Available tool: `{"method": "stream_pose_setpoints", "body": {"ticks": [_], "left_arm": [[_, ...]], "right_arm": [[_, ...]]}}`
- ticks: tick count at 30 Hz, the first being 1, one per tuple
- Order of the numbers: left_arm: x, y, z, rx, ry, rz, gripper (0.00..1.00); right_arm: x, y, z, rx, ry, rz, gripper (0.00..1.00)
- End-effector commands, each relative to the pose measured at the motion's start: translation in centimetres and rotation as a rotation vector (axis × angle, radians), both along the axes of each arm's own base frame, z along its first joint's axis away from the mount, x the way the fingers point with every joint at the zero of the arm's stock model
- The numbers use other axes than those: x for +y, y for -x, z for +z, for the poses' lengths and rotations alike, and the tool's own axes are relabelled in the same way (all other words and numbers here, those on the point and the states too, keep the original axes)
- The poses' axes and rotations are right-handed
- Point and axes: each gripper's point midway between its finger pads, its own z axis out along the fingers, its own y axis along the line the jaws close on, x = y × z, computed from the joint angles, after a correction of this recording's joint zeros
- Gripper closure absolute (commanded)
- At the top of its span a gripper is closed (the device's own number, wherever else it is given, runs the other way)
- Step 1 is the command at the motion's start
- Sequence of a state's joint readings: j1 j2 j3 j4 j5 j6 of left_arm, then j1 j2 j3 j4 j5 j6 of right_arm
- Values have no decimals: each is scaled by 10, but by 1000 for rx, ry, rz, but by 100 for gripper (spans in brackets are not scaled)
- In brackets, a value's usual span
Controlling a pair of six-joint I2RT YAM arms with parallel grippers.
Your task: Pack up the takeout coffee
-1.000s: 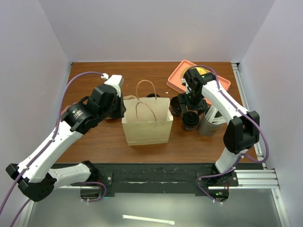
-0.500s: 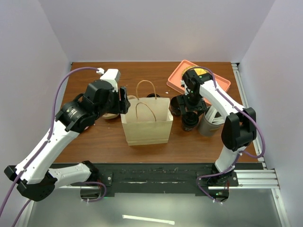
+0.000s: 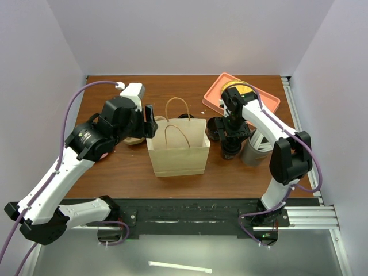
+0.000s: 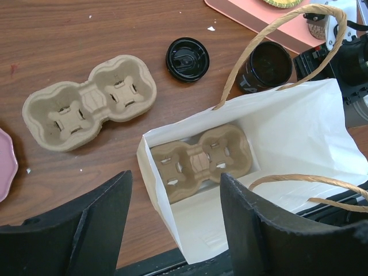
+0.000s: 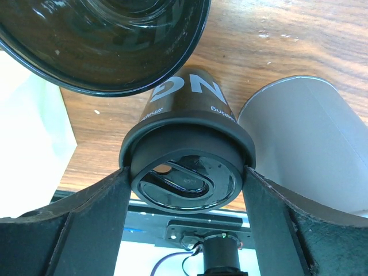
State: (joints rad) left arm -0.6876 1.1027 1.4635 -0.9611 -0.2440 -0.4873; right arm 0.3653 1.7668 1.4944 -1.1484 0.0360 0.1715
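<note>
The left gripper (image 4: pixel 177 179) hangs part open and empty over the paper bag (image 4: pixel 299 132), a pulp carrier (image 4: pixel 201 160) lying on its bottom. At the bag's 3 o'clock the right gripper (image 5: pixel 187 175) closes both fingers (image 5: pixel 75 230) on the lidded takeout coffee (image 5: pixel 190 103), which stands upright on the table (image 5: pixel 299 34), a grey cup (image 5: pixel 305 132) at its 3 o'clock and an open black cup (image 5: pixel 103 46) at 11.

Takeout coffee (image 5: pixel 190 144) lettering partly hidden, grey cup (image 5: pixel 310 138) cut by right edge
</note>
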Motion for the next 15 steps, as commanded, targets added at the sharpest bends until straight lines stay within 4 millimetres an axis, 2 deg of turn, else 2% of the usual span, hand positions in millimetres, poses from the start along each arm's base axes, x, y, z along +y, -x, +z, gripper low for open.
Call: {"method": "stream_pose_setpoints", "body": {"ticks": [1, 7, 10, 13, 15], "left_arm": [[5, -1, 19, -49, 35, 29, 33], [13, 3, 14, -30, 29, 61, 33], [14, 5, 9, -12, 21, 65, 33], [13, 5, 7, 0, 22, 68, 34], [12, 5, 4, 9, 23, 74, 34]], "right_arm": [[0, -6, 8, -73, -17, -4, 27], [2, -8, 14, -87, -27, -9, 44], [4, -11, 28, -112, -39, -12, 51], [4, -17, 56, -164, -54, -18, 58], [2, -12, 70, -171, -53, -17, 59]]}}
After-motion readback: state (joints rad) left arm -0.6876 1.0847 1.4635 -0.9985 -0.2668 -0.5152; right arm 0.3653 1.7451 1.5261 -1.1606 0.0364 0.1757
